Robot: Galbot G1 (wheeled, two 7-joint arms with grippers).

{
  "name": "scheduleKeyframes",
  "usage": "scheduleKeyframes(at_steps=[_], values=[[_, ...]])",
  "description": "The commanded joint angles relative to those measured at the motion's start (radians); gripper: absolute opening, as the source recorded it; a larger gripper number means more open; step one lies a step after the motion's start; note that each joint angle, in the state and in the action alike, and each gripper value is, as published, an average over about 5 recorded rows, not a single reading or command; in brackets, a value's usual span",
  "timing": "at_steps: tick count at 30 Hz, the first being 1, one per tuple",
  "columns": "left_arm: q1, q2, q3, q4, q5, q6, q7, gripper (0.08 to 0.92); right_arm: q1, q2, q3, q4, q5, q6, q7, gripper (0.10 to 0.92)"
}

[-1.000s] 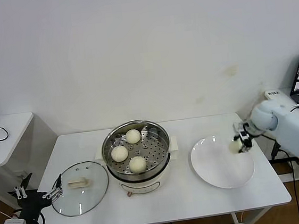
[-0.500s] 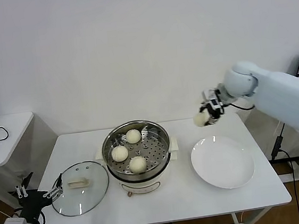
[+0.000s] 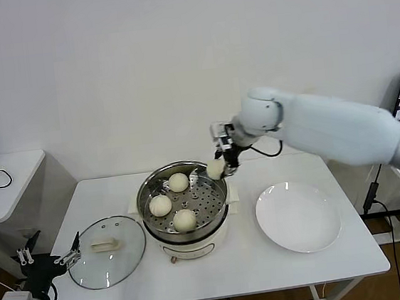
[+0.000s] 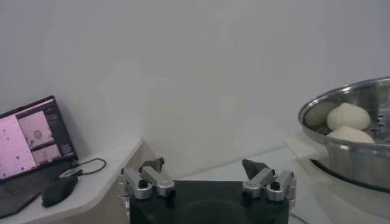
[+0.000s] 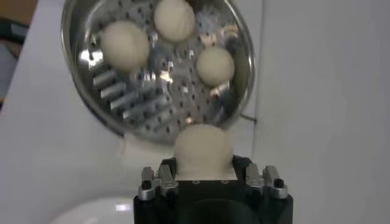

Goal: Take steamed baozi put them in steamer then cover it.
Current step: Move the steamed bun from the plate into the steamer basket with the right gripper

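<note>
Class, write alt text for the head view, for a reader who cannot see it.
The right gripper holds a steamed baozi above the right rim of the steamer, where three baozi sit on the tray. A glass cover lies left of it on the table, a white plate right.

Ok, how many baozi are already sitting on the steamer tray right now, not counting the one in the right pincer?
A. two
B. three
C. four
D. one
B: three steamed baozi rest on the perforated tray of the steamer, while the right pincer holds a fourth baozi above the steamer's rim, not yet set down.
</note>
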State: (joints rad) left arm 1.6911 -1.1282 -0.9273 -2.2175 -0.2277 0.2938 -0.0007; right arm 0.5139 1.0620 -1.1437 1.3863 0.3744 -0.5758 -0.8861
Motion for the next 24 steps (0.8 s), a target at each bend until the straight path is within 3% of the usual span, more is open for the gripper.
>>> scheduleKeyframes(at_steps=[1, 20, 24], values=[[-0.003, 0.000, -0.002, 0.006, -0.002, 0.001, 0.001, 0.823, -0.085, 0.166, -0.026, -0.070, 0.077, -0.119, 0.114, 0.585], [-0.008, -0.002, -0.004, 0.007, -0.005, 0.002, 0.001, 0.823, -0.152, 0.168, -0.026, -0.099, 0.014, -0.152, 0.146, 0.586], [-0.008, -0.003, -0.004, 0.008, -0.004, 0.002, 0.001, 0.823, -0.141, 0.160, -0.014, -0.092, 0.016, -0.152, 0.146, 0.621]])
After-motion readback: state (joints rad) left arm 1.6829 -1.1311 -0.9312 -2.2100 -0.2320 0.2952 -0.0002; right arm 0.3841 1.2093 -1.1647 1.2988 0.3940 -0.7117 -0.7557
